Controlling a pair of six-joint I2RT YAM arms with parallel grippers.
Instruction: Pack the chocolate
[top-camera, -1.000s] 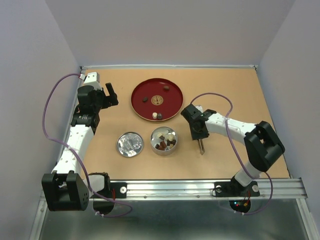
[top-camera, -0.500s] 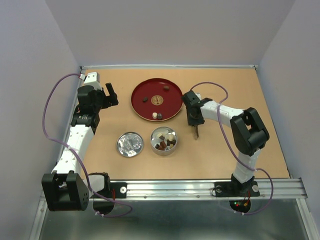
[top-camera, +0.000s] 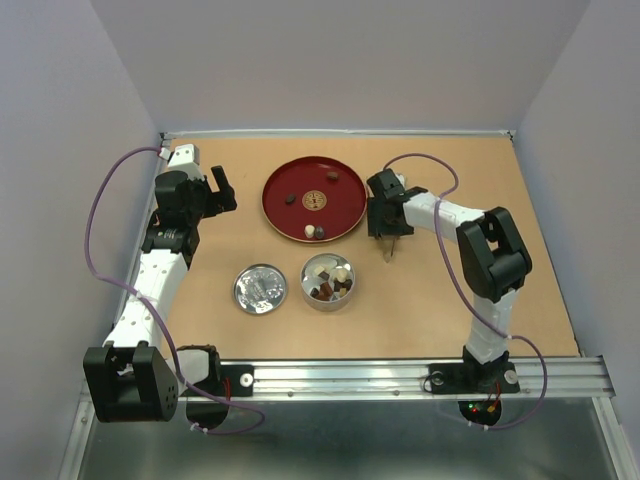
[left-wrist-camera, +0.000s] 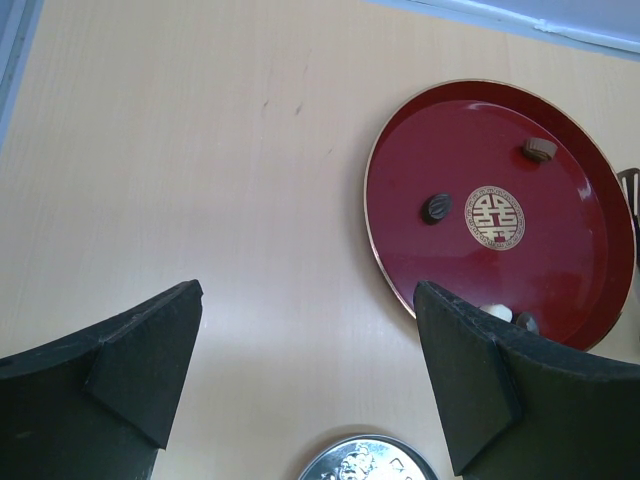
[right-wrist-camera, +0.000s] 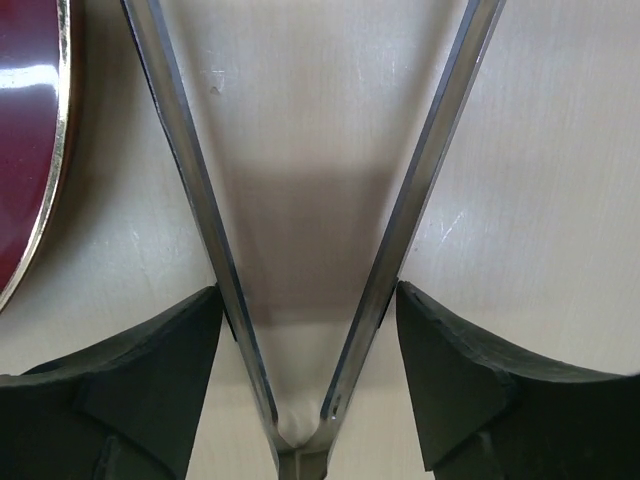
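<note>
On the desk (top-camera: 480, 170), toward its far edge, a round red plate (top-camera: 345, 215) is shown carrying four loose pieces of chocolate (top-camera: 289, 198). One dark piece lies left of the gold centre emblem and one brown piece lies by the far right rim. A cream piece and a dark piece lie close together at the near rim. More chocolate, dark, reddish and cream, is held in an open round tin (top-camera: 304, 280) nearer the arm bases. A silver lid (top-camera: 260, 288) lies just beside the tin on its left.

The right gripper (top-camera: 388, 238) is placed just right of the plate, apart from its rim, and is opening around metal tongs (right-wrist-camera: 190, 170). In the right wrist view the two blades are spread in a V, each pressed against the inner face of one finger, with only bare desk between them. The plate's chocolate lies to the left of this gripper; the tin lies nearer the arm bases and to its left.

The left gripper (left-wrist-camera: 305, 300) is held fully released above bare desk left of the plate, the chocolate lying to its right.
</note>
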